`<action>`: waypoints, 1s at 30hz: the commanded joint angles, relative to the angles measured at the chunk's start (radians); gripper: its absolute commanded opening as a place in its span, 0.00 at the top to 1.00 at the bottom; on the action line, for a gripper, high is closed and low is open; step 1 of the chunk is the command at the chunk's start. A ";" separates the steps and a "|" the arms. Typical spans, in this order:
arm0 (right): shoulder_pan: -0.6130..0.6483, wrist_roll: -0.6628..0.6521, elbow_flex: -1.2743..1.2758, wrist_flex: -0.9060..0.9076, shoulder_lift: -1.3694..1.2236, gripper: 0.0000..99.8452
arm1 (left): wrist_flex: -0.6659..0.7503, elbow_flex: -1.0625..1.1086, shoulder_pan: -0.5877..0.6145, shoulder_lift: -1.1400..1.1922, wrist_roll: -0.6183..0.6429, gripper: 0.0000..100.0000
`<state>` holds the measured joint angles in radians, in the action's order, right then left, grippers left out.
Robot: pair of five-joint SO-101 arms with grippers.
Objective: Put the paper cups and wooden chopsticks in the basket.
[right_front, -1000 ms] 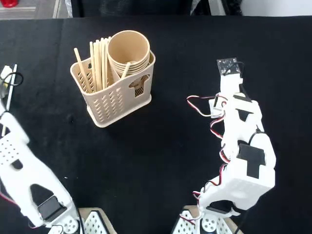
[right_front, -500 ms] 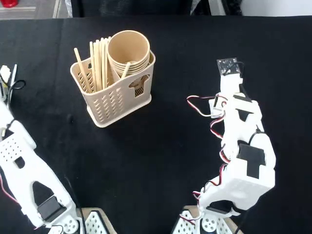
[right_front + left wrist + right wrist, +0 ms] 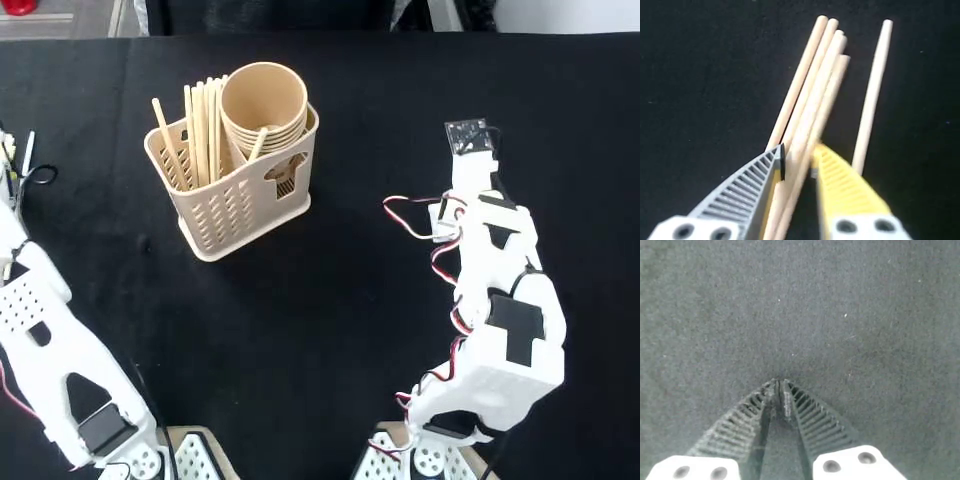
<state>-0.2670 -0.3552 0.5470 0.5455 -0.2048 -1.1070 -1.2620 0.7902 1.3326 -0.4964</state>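
A beige slotted basket (image 3: 240,205) stands on the black table at the far left-centre. It holds a stack of paper cups (image 3: 265,105) and several upright wooden chopsticks (image 3: 200,125). My left gripper (image 3: 797,162) is shut on a bundle of wooden chopsticks (image 3: 810,85), with the grey and yellow fingers on either side of it. One more chopstick (image 3: 872,90) lies apart beside the bundle. The left arm (image 3: 40,330) runs along the table's left edge. My right gripper (image 3: 779,387) is shut with nothing in it, right of the basket (image 3: 468,135).
The black cloth (image 3: 340,300) between the two arms is bare. The right arm's white body (image 3: 500,310) and its loose wires (image 3: 410,215) take up the right-centre. A red object (image 3: 20,6) sits past the table's far left corner.
The left arm has shifted a little toward the far left edge of the table. The right arm, the basket and its contents have kept still.
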 commanded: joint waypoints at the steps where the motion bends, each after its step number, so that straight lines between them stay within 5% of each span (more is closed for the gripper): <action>1: -0.005 -0.011 0.001 -0.002 0.059 0.99 | 0.008 0.027 0.016 0.005 0.003 0.97; 9: -0.005 -0.011 0.001 -0.002 0.059 0.99 | -0.083 0.010 0.010 -0.009 0.003 0.97; 17: -0.003 -0.011 0.001 -0.003 0.059 0.99 | -0.470 -0.418 -0.035 -0.029 0.066 0.97; 24: -0.003 -0.011 0.001 -0.005 0.059 0.99 | -0.658 -0.404 -0.151 -0.233 0.164 0.97; 30: -0.003 -0.011 0.001 -0.005 0.059 0.99 | -0.660 -0.291 -0.153 -0.408 0.338 0.97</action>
<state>-0.2670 -0.3552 0.5470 0.5455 -0.2048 -1.7591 -1.6103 0.6414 1.0733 -0.2171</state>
